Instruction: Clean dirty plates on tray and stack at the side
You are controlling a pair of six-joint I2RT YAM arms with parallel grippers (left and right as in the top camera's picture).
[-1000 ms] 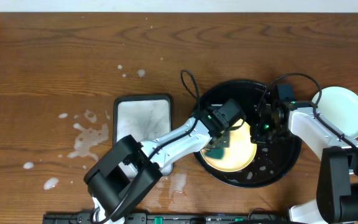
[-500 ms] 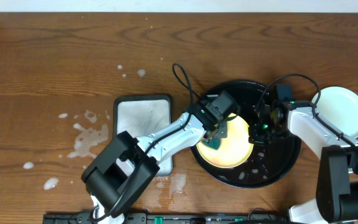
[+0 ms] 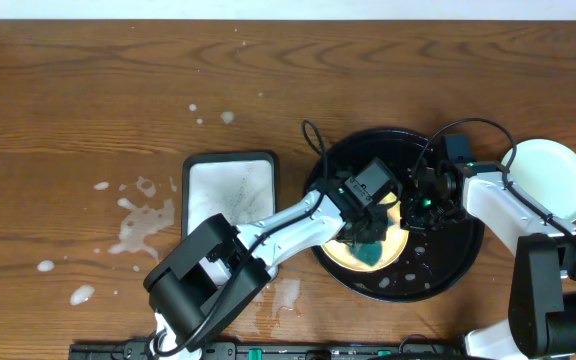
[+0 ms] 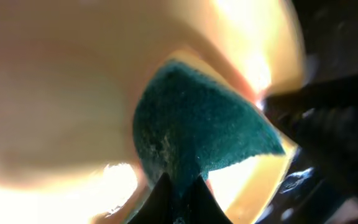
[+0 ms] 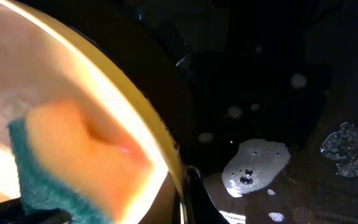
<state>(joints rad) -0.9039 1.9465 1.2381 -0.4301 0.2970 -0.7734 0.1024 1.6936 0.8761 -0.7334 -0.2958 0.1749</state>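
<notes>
Overhead and wrist views of plate washing on a wooden counter (image 3: pixel 88 90). The round black tray (image 3: pixel 446 252) lies right of centre in the lower half of the overhead frame, its floor dotted with foam (image 5: pixel 253 163). The pale yellow plate (image 3: pixel 395 238) lies inside the tray, toward its lower left. The left end effector (image 3: pixel 366 238) is closed on a teal-faced sponge (image 3: pixel 369 256), which it presses against the plate's inner surface (the left wrist view shows the teal face (image 4: pixel 197 130) turned toward the camera, with the yellow surface (image 4: pixel 73 93) behind it). The right end effector (image 3: pixel 408 212) is closed at the plate's right rim (image 5: pixel 143 140), and both fingers show at the bottom edge of the right wrist view, touching that rim. A pale plate (image 3: pixel 553 178) lies on the counter just beside the tray, at the right edge of the frame; whether it is one plate or a stack cannot be told. The white, black-rimmed sponge tray (image 3: pixel 230 190) lies left of the black tray. Foam splashes (image 3: pixel 140 225) mark the counter further left.
</notes>
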